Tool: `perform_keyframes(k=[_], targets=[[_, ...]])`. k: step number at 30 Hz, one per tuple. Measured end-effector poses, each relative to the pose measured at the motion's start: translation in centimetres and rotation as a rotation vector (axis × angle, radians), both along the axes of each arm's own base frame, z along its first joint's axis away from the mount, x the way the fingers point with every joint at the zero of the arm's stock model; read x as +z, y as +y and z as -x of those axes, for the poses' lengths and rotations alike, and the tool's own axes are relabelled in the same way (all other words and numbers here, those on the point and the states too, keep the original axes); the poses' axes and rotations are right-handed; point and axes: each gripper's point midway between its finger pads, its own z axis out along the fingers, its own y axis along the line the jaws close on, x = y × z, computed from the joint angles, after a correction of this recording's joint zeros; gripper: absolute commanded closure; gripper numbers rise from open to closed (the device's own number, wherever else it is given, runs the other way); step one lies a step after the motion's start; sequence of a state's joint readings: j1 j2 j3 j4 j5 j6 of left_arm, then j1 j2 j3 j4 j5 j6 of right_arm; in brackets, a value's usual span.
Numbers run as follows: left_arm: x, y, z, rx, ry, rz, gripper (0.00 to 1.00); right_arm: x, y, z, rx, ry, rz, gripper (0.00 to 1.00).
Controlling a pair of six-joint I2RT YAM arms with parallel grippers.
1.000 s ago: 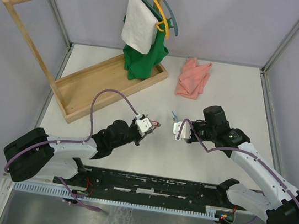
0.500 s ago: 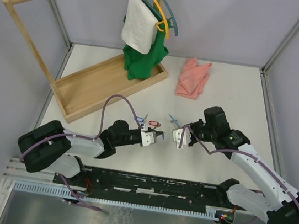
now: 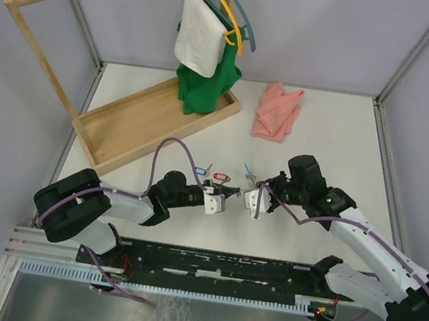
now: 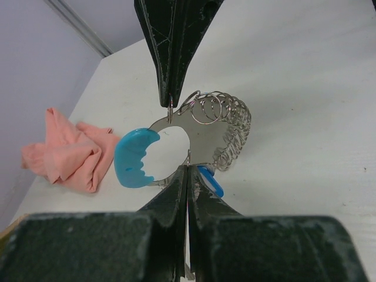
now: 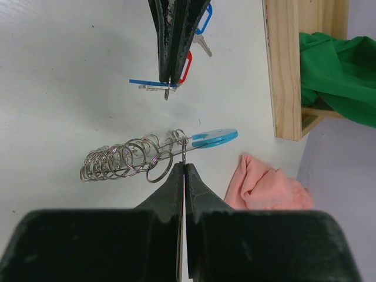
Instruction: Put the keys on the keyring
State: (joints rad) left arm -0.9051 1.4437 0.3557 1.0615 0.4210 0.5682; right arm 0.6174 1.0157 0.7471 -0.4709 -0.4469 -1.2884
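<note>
Left gripper [image 3: 229, 198] and right gripper [image 3: 247, 199] meet tip to tip over the table [image 3: 337, 138], on the near side of the pink cloth [image 3: 277, 112] and slightly left of it. Right gripper: jaws clenched on the keyring [image 4: 202, 136], pinching a small wire ring at its top edge. Ring hangs edge-on to the right wrist camera. Its thick blue curved section [image 4: 135, 157] points toward the pink cloth, and the bunched coil of silvery loops [image 5: 117, 161] points away from it. Left gripper: jaws pressed together on one key with a blue tag [image 5: 147, 83]. Tag sticks out sideways from the fingertips [image 5: 170, 56], and a short silver metal end shows just below them. Held key sits just short of the keyring; the right wrist view shows a clear gap between the two, so not threaded. Other two keys lie flat on the table, near side of the pink cloth and further left than the grippers. The red-tagged key [image 3: 218, 177] is closer to the left gripper, the second blue-tagged key [image 3: 199, 171] just beyond it. Whether these two touch each other cannot be made out. Wooden rack base [image 3: 148, 123] lies well left of the pink cloth.
</note>
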Motion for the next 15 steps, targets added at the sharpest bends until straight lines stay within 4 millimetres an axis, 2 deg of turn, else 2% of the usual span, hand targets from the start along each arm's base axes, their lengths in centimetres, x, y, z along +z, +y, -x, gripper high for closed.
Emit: perform_keyframes(k=[15], targets=[[1.0, -1.0, -0.7, 0.009, -0.095, 0.017, 0.97, -1.1, 0.8, 0.7, 0.027, 0.011, 0.018, 0.99]])
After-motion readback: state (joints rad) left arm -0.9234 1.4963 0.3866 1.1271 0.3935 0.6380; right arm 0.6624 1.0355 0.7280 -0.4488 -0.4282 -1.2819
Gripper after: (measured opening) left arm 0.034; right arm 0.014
